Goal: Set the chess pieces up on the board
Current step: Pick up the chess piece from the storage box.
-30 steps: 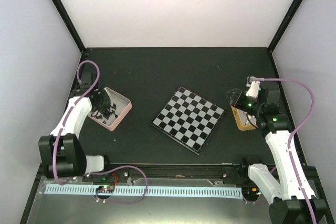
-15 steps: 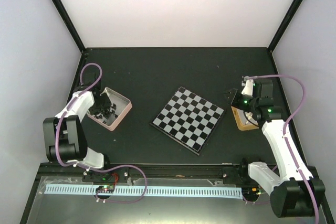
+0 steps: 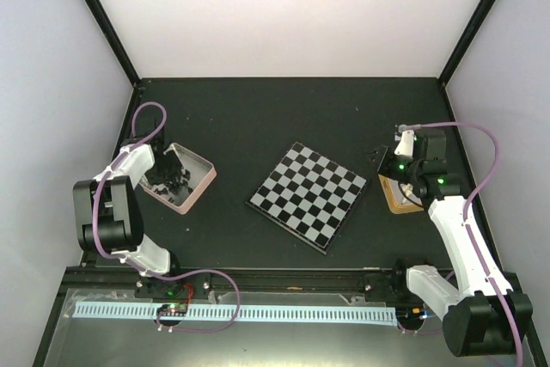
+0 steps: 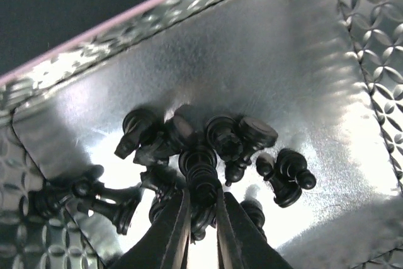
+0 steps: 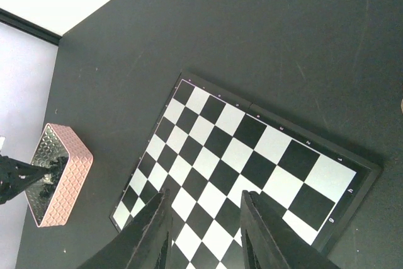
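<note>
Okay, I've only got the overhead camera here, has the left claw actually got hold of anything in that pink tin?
Observer: Yes. Its wrist camera shows the left claw pinched on one black piece in the middle of the heap in the tin.
Operator: Any white ones in there?
Observer: None visible. The pieces in view are all black, several lying on their sides.
Operator: And the right claw?
Observer: Its wrist camera shows the right claw open, nothing between its fingers.

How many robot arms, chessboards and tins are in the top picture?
Robot arms: 2, left arm, right arm
Chessboards: 1, the board
Tins: 2, pink tin, tan tin
Total: 5
</note>
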You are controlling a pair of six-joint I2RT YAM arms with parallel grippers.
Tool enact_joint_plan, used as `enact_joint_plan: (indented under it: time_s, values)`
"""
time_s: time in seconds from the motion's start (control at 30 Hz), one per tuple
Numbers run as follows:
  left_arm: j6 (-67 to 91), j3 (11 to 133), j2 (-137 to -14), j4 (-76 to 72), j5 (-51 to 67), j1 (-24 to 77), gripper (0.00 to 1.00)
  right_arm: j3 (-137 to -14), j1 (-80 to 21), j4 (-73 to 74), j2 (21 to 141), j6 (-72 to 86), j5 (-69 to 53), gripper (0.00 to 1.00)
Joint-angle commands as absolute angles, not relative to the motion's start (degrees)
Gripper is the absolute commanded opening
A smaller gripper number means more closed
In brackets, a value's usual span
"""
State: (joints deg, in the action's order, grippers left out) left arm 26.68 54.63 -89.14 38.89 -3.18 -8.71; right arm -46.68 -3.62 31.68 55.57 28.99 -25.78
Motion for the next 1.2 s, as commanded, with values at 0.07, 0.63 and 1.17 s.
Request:
enact_joint_plan:
  time_s: [0.07,0.63,1.17]
  values:
    - [26.7,56.7,-90.3,37.9,-2.5,-9.2,0.06,-47.8,-4.0,31.1,55.2,28.3,-25.5,0.30]
    - [25.5,56.2,-83.6,40.4,-4.0,-7.3,0.33,-47.4,-4.0,30.4,54.7,28.7,-26.0,0.30]
    - [27.7,62.1,-96.8,37.2,-7.0,-8.4,0.23,-47.8,-4.0,30.7,55.2,28.1,-25.7,0.29]
